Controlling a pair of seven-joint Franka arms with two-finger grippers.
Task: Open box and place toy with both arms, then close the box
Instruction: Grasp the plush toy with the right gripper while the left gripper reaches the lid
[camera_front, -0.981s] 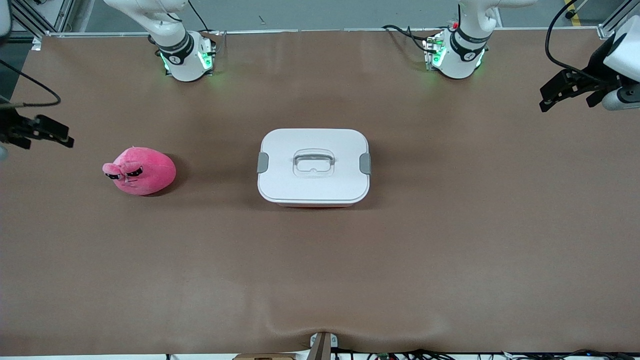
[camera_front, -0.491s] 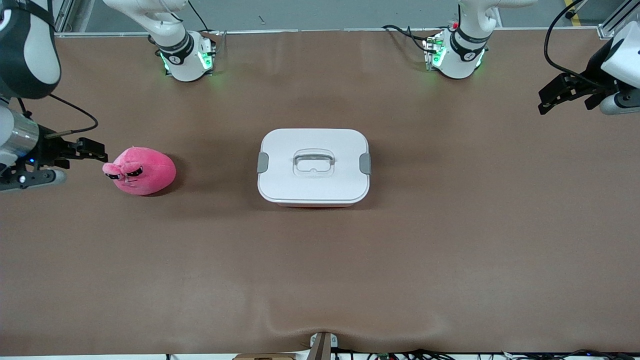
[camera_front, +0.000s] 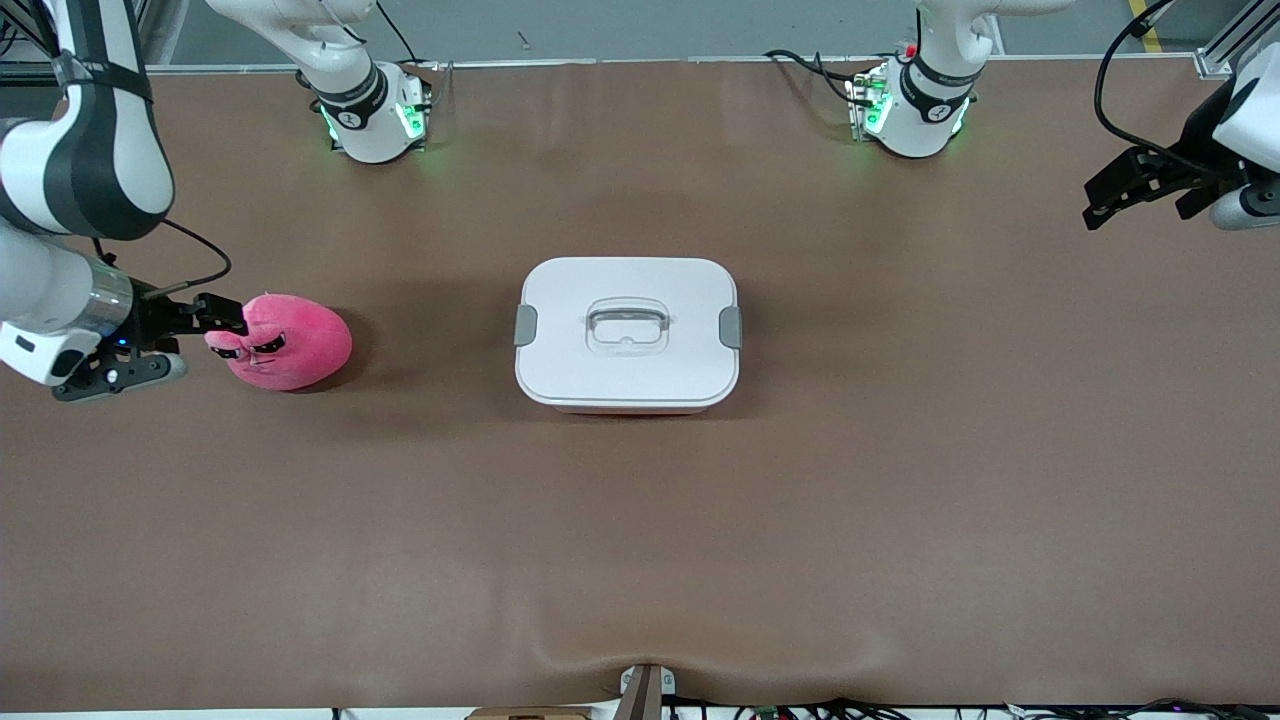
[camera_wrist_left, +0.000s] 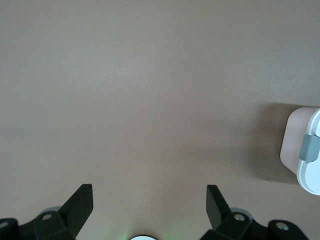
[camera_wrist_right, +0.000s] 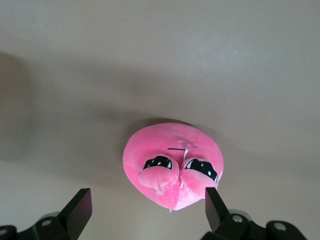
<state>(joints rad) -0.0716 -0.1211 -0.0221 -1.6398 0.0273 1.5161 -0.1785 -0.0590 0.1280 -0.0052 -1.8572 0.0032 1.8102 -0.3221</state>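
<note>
The box (camera_front: 627, 370) sits shut in the middle of the table, with its white lid on, grey clips at both ends and a clear handle (camera_front: 626, 325). The pink plush toy (camera_front: 290, 345) lies toward the right arm's end of the table, eyes facing away from the box. My right gripper (camera_front: 215, 320) is open and empty, still well above the toy. In the right wrist view the toy (camera_wrist_right: 172, 162) lies just ahead of the open right gripper (camera_wrist_right: 147, 200). My left gripper (camera_front: 1110, 195) waits open over the table's left-arm end. Its wrist view shows the open left gripper (camera_wrist_left: 148, 192) and one end of the box (camera_wrist_left: 305, 150).
The brown table (camera_front: 640, 550) carries only the box and the toy. Both arm bases (camera_front: 370, 115) (camera_front: 915, 110) stand along the edge farthest from the front camera. A small bracket (camera_front: 645, 690) sits at the nearest edge.
My right arm has swung in from the table's end, bringing its open gripper down toward the toy. The left gripper, box and toy have barely moved.
</note>
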